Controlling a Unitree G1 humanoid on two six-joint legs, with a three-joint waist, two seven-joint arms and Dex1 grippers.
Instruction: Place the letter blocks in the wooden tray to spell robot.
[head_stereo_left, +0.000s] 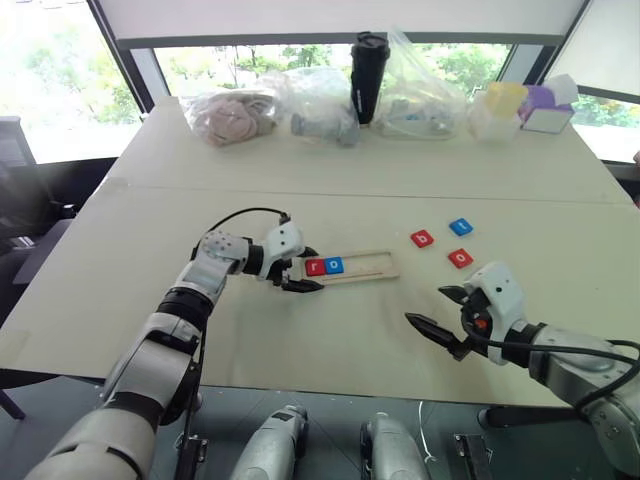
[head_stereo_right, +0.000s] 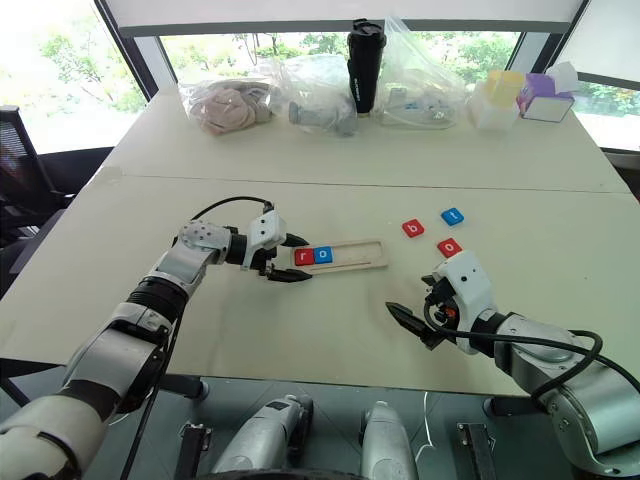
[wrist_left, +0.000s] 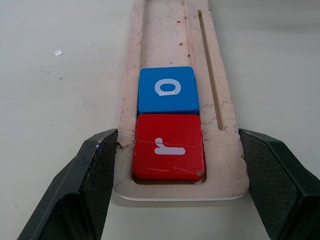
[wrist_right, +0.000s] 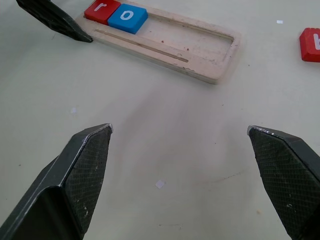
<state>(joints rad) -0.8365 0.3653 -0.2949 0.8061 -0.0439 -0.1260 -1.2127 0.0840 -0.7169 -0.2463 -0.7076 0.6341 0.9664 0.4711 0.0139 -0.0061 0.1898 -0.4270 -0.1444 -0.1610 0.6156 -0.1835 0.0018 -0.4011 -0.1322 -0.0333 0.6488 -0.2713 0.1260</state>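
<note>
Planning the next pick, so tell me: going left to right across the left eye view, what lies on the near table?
left gripper, red r block, blue o block, wooden tray (its empty stretch), red b block. The loose blue block and red o block share a column, so unranked.

Office or lab meeting room, long pale table (head_stereo_left: 330, 160), big windows (head_stereo_left: 250, 60) onto trees, office chair (head_stereo_left: 15, 150), bagged supplies (head_stereo_left: 320, 105) by the glass.

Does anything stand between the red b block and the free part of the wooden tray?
Nothing visible does. The red b block lies on the bare table, apart from the wooden tray and off its empty end. The r block and the o block fill its other end.
</note>
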